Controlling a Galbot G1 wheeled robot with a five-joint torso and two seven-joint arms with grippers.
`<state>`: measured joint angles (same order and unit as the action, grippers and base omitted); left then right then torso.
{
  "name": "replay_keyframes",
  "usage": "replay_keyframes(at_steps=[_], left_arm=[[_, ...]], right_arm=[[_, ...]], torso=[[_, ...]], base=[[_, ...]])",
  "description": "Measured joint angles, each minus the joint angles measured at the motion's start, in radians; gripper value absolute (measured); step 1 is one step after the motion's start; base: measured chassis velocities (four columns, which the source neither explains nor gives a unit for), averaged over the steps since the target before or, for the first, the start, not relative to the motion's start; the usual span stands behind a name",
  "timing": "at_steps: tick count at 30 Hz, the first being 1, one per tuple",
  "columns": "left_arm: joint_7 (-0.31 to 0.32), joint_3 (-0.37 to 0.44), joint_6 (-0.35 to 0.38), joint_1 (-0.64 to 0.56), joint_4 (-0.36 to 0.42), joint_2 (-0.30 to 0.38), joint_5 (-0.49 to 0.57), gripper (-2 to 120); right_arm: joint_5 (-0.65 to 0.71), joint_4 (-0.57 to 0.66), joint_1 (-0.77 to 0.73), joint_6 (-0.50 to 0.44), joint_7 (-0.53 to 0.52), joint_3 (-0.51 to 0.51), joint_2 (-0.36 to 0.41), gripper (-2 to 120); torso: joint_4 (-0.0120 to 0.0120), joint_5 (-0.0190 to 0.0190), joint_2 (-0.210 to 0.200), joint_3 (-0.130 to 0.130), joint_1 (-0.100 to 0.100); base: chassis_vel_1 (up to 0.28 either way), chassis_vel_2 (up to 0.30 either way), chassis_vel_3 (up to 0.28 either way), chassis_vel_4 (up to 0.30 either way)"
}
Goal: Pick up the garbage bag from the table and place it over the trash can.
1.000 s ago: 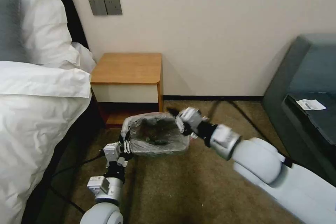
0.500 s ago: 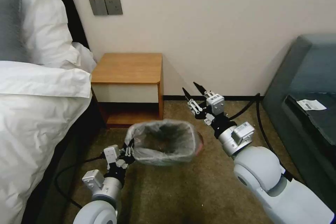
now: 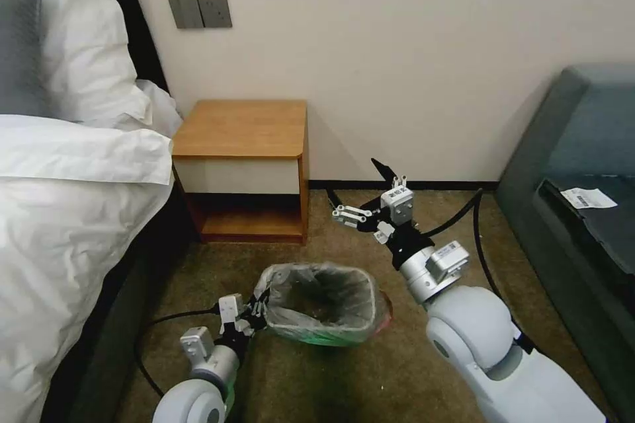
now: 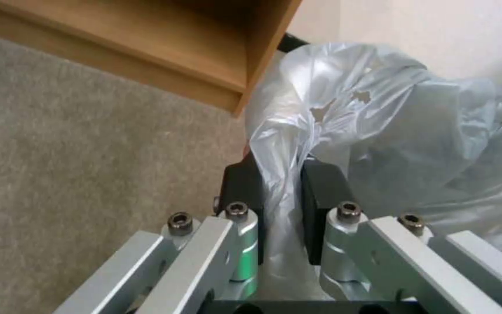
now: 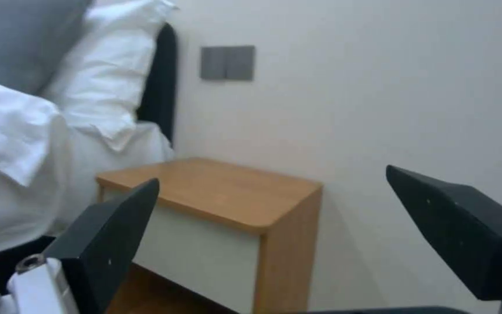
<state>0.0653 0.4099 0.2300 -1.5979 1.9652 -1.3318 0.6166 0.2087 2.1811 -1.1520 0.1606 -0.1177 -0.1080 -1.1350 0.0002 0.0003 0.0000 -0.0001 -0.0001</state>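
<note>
A hotel-style bedroom corner, seen from the robot's head. On the carpet in front of a small wooden nightstand sits the trash can (image 3: 322, 337), its pale green base just showing under the garbage bag (image 3: 317, 301). The grey crinkly plastic is already draped over the rim and lines the inside, with a pinkish-red edge peeking out on the robot's right side.

The left gripper (image 3: 254, 312) is low at the bin's left corner. The left wrist view shows its two black pads clamped together on a pinched fold of the plastic (image 4: 283, 192), probably to keep that corner stretched over the rim so the liner does not slip into the bin.

The right gripper (image 3: 360, 193) hangs in the air above and beyond the bin's far right corner, touching nothing. Its fingers (image 5: 111, 235) are spread wide apart and empty, pointing toward the nightstand surface (image 3: 243, 127), which is bare. A bed with white linen lies along the robot's left.
</note>
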Motion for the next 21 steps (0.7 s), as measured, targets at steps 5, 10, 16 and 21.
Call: replay_keyframes(at_steps=[5, 10, 16, 21], left_arm=[[-0.009, -0.002, -0.016, 0.008, -0.017, -0.01, -0.002, 11], [-0.013, -0.006, -0.023, 0.016, -0.027, -0.017, -0.009, 11], [-0.037, -0.007, -0.043, 0.017, -0.035, -0.014, -0.02, 11], [-0.053, -0.009, -0.053, 0.016, -0.035, -0.012, -0.027, 19]], right_arm=[[-0.033, -0.051, -0.036, -0.015, -0.041, -0.005, -0.071, 100], [-0.072, -0.092, -0.071, -0.024, -0.069, -0.013, -0.161, 100], [-0.152, -0.157, -0.111, -0.048, -0.085, -0.029, -0.242, 100], [-0.164, -0.23, -0.128, -0.074, -0.114, -0.036, -0.297, 100]], torso=[[0.0, 0.0, 0.0, 0.0, 0.0], [0.0, -0.0003, 0.0, 0.0, 0.0], [-0.0002, -0.0006, 0.0, 0.0, 0.0], [-0.0003, -0.0007, 0.0, 0.0, 0.0]], base=[[0.0, 0.0, 0.0, 0.0], [0.0, 0.0, 0.0, 0.0], [0.0, 0.0, 0.0, 0.0], [0.0, 0.0, 0.0, 0.0]])
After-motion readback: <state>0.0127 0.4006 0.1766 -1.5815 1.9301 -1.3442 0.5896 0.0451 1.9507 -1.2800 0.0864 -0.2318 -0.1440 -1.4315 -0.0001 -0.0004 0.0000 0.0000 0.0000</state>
